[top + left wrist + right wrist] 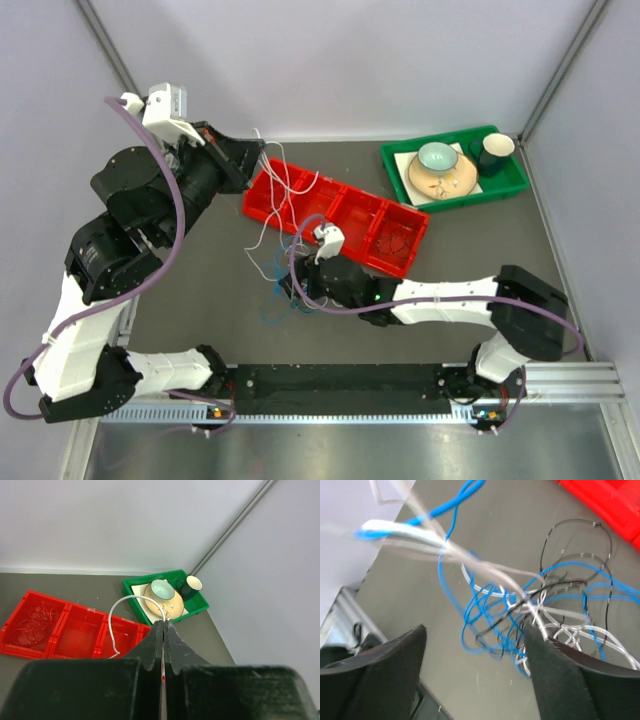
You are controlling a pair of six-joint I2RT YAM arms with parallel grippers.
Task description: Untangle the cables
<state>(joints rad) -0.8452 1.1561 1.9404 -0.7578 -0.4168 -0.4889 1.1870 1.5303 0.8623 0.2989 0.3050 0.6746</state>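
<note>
Most cables (520, 615) lay knotted on the counter (405, 585); left tool (163, 626) was clamped on one white cable (110, 624), right tool (474, 630) gaped open above the tangle.

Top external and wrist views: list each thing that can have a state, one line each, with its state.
Thin blue, white and black cables, tangled on the table.
Left gripper, shut on a thin white cable.
Right gripper, open over the tangle.
Red plastic compartment tray, wires in one end compartment.
Pale green bowl, upright on a plate.
Dark mug, upright.
</note>
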